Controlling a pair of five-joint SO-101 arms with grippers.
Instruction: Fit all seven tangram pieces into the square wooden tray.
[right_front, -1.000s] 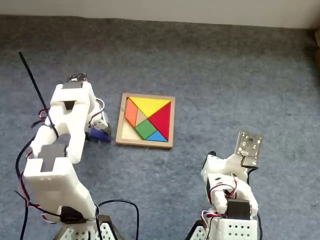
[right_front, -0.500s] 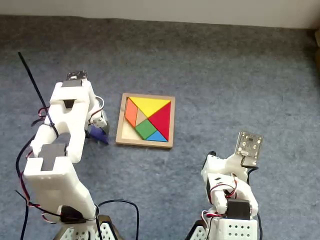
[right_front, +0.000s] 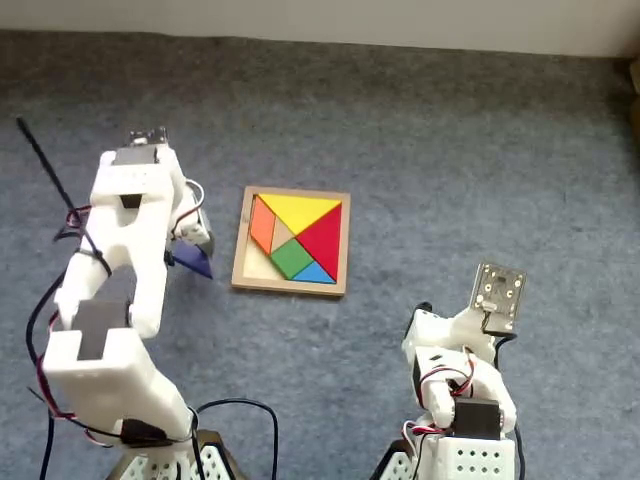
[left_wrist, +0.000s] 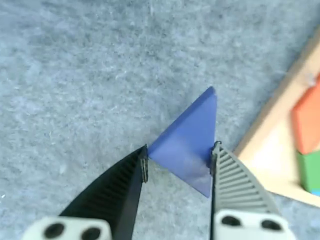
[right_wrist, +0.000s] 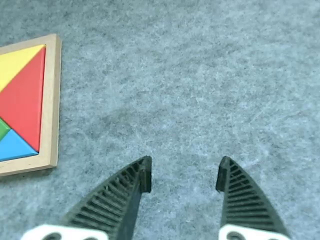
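High view: the wooden tray (right_front: 240, 262) lies on grey carpet (right_front: 450, 150), several coloured pieces inside; the dark blue triangle (right_front: 193, 262) sits just beside it, under the left gripper (right_front: 189, 250); left wrist view: both fingers pinch that triangle's edges; right wrist view: the right gripper (right_wrist: 182, 175) gapes over bare carpet, apart from the tray.

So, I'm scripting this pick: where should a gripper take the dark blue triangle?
Pinch the dark blue triangle across two straight edges, coming from above its flat face, as the left gripper does; a thin flat piece offers no other hold.
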